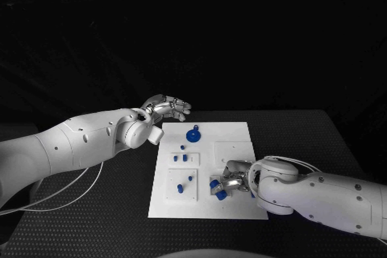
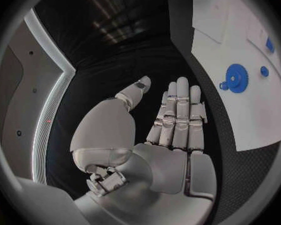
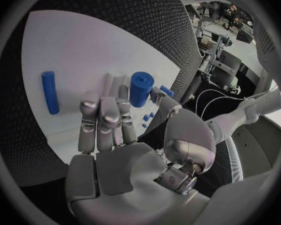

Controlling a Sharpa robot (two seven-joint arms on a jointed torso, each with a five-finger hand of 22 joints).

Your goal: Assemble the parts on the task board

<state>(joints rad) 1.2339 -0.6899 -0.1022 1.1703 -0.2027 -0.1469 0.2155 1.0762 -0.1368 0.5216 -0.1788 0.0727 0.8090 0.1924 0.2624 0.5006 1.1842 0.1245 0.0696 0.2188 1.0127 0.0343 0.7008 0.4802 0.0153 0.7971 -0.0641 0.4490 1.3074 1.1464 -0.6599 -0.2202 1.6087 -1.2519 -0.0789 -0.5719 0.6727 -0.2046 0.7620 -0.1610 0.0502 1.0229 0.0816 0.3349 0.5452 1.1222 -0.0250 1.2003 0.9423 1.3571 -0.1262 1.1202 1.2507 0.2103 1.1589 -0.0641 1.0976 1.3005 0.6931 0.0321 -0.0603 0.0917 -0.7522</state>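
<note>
Right hand [image 3: 109, 135] holding blue cylinder [image 3: 140, 88] between thumb and fingertips over task board [image 1: 234, 210]; left hand [image 2: 172, 130] flat, empty.

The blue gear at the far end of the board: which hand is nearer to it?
Left. The left hand hovers off the task board's far left corner, a short way from the blue gear. The right hand is over the board's near part, among other blue parts.

A white task board [image 1: 234, 132] is seen on the black table [image 1: 322, 135]. A blue gear [image 1: 193, 135] is laid near its far end. The right hand [image 1: 232, 181] is held over blue parts [image 1: 217, 190] at its near end. The left hand [image 1: 167, 108] is kept off the board, beside its far corner.
</note>
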